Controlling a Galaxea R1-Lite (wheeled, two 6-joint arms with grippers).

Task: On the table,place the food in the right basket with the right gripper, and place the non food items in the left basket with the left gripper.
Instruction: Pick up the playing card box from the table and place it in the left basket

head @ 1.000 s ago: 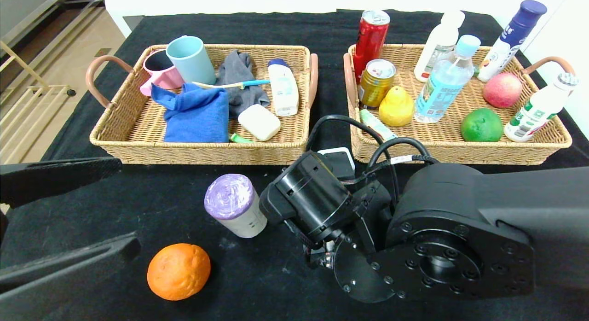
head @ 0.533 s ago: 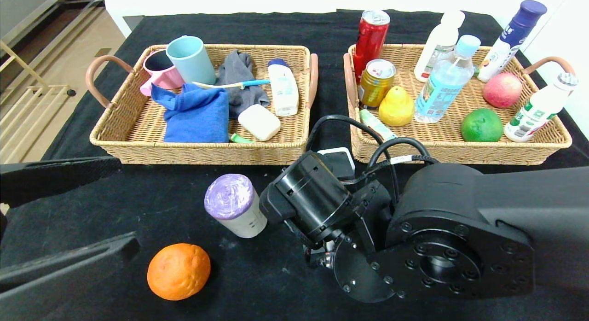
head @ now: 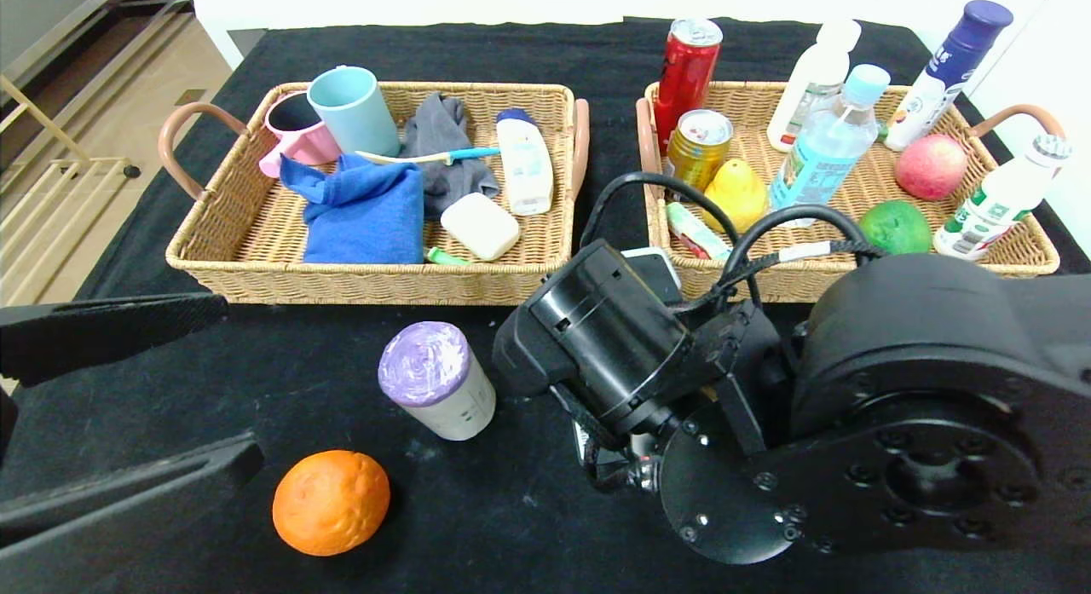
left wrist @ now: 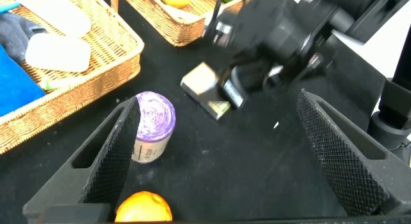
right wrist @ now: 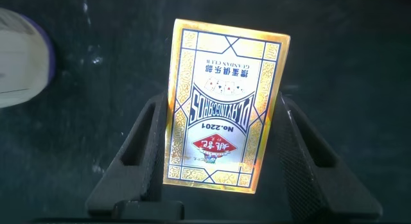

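My right gripper (right wrist: pixel 225 112) is shut on a gold and blue playing-card box (right wrist: pixel 225 102) and holds it above the black table. The left wrist view shows the box (left wrist: pixel 204 89) in that gripper (left wrist: pixel 237 83), off the cloth. In the head view the right arm (head: pixel 767 406) hides the box. An orange (head: pixel 331 502) and a purple-topped roll (head: pixel 435 379) lie on the table in front of the left basket (head: pixel 366 279). My left gripper (head: pixel 239 377) is open at the near left, with the roll (left wrist: pixel 153 124) and orange (left wrist: pixel 142 208) by one finger.
The left basket holds cups, cloths, a soap bar and a lotion bottle. The right basket (head: pixel 1036 255) holds cans, bottles, a pear, an apple and a green fruit. Black cloth covers the table.
My right arm has risen and shifted back and right toward the right basket. The left arm, the orange and the roll have not moved.
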